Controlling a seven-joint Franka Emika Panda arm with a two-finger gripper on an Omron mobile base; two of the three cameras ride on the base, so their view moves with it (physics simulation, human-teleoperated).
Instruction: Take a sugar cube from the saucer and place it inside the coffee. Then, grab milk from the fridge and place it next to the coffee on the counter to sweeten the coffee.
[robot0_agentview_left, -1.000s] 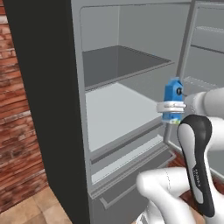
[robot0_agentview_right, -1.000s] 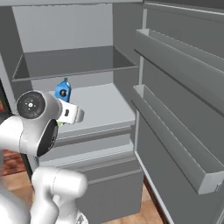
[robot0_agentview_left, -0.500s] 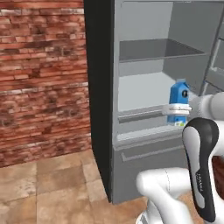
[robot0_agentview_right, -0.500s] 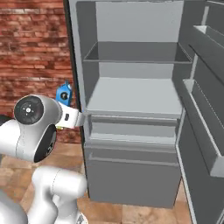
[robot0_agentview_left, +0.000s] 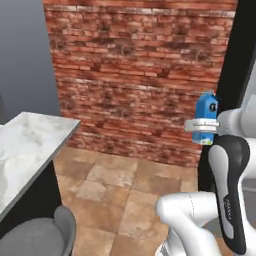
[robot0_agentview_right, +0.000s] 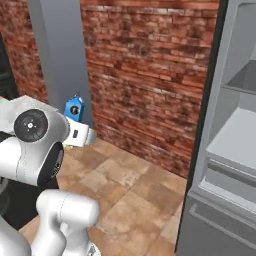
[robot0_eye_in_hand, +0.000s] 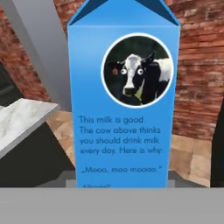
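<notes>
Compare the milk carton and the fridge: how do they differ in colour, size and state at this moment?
The milk is bright blue; the fridge is grey. The milk is a small carton held upright in the pincer, off any surface; the fridge is a tall appliance standing on the floor. The milk is closed; the fridge shows its shelves. Both have boxy shapes.

Left base view sits behind the arm, raised and to its left, facing a red brick wall (robot0_agentview_left: 135, 75) across a tiled floor (robot0_agentview_left: 115, 185), counter (robot0_agentview_left: 30, 140) at its left edge. Right base view looks from the arm's other side at that same brick wall (robot0_agentview_right: 150, 65), the open fridge (robot0_agentview_right: 230, 150) to the wall's right. Hand view rides right up against the milk (robot0_eye_in_hand: 124, 100), carton face close, brick wall (robot0_eye_in_hand: 201, 74) far behind it. All three share the wall and the milk (robot0_agentview_left: 206, 116) (robot0_agentview_right: 74, 108).
</notes>
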